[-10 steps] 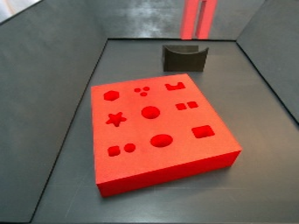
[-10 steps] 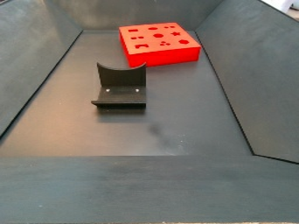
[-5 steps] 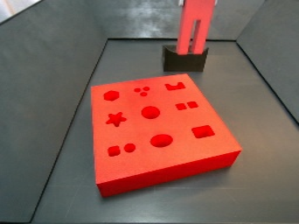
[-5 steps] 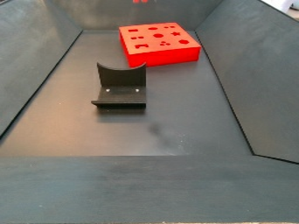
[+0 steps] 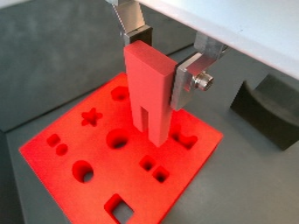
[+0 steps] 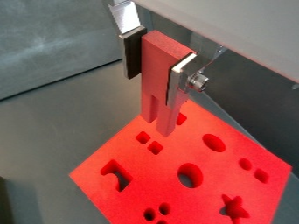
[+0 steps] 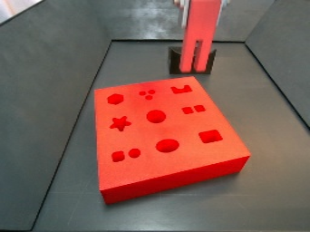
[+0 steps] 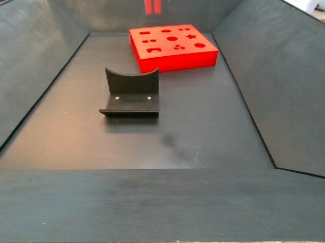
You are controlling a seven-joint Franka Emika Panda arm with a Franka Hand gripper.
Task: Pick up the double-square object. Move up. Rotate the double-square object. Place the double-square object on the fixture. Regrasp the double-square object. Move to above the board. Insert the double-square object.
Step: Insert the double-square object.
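- The gripper (image 5: 162, 63) is seen in both wrist views (image 6: 155, 59) above the large, thick, bright red rectangular board (image 5: 70, 166), which carries recessed star, hexagon, circle, square and oval holes
- The jaws are closed on the small red-pink elongated double-square object (image 5: 149, 92); a flat silver finger plate (image 6: 128, 39) is pressed against each of its two opposite faces
- The double-square object (image 6: 162, 83) is held upright, with its long axis vertical and a slot visible in its lower end; that end is clear of the board (image 6: 140, 179)
- In a side view the double-square object (image 7: 201, 27) hangs at the far end of the floor, in front of the small, nearly black fixture (image 7: 182, 61), while the board (image 7: 182, 172) lies nearer the camera
- In a side view the fixture (image 8: 129, 95), a dark bracket with a U-shaped notch, stands mid-floor, a short way in front of the board (image 8: 191, 59) near the far wall; only a small red piece of the double-square object (image 8: 152, 7) shows at the upper edge
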